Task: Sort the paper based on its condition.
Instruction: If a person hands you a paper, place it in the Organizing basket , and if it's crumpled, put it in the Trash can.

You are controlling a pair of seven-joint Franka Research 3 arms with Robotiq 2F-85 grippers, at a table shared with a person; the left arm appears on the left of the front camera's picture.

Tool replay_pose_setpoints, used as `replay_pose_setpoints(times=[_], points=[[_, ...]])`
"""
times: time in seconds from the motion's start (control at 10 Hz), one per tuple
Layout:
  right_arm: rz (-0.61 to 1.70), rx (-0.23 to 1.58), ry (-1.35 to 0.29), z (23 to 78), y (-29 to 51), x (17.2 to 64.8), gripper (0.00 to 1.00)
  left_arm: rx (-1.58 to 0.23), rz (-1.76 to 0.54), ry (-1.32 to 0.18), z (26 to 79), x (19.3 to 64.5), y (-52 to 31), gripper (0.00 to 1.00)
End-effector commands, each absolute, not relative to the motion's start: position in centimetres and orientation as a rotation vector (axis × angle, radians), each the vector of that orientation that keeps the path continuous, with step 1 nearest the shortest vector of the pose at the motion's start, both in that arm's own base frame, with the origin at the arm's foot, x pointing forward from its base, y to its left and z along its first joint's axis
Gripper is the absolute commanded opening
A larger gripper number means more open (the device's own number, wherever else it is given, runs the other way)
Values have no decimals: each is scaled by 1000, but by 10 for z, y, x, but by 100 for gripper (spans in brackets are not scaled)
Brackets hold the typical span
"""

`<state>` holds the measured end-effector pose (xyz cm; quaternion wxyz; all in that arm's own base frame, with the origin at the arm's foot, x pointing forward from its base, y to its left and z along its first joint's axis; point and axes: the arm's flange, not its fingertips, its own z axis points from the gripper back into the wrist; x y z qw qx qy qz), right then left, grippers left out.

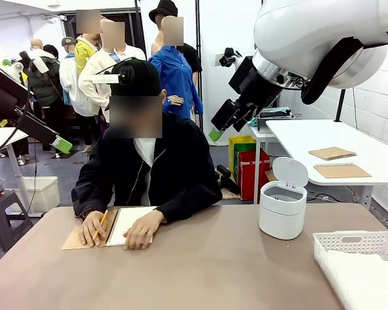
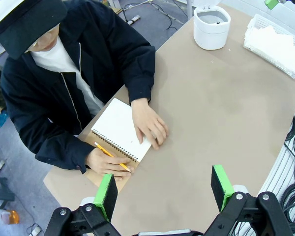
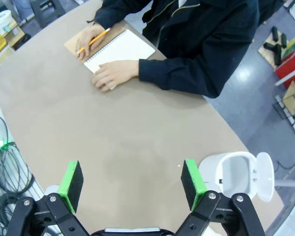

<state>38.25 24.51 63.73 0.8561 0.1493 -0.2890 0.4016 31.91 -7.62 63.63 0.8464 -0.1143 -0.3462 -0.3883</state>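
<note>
- Hovering above the counter [image 1: 200,271], the robot's left hand [image 2: 163,177] gapes open, empty.
- Notebook [image 1: 130,223] under a person's hands [image 1: 142,231], far-left edge.
- Right hand [image 3: 132,169] open too, raised, gripping nothing.
- White paper [image 2: 273,42] lies in the basket [image 1: 352,240], near-right corner.

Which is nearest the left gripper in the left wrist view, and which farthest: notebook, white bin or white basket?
1. Notebook: just ahead of the left gripper, in front of the person.
2 and 3. White bin and white basket: both at the table's far end, side by side, too close to call.
</note>
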Motion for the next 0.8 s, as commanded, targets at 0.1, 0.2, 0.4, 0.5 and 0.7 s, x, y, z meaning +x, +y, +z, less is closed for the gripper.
replay_pose_setpoints(times=[0.1,0.2,0.4,0.5,0.7], points=[[839,325,-605,637,245,383,100,-247,-810,-726,637,319,-77,100],[839,325,-605,637,245,383,100,-247,-810,-726,637,319,-77,100],[839,325,-605,637,245,383,100,-247,-810,-726,637,319,-77,100],[839,325,-605,637,245,383,100,-247,-810,-726,637,319,-77,100],[839,325,-605,637,245,383,100,-247,-810,-726,637,319,-77,100]])
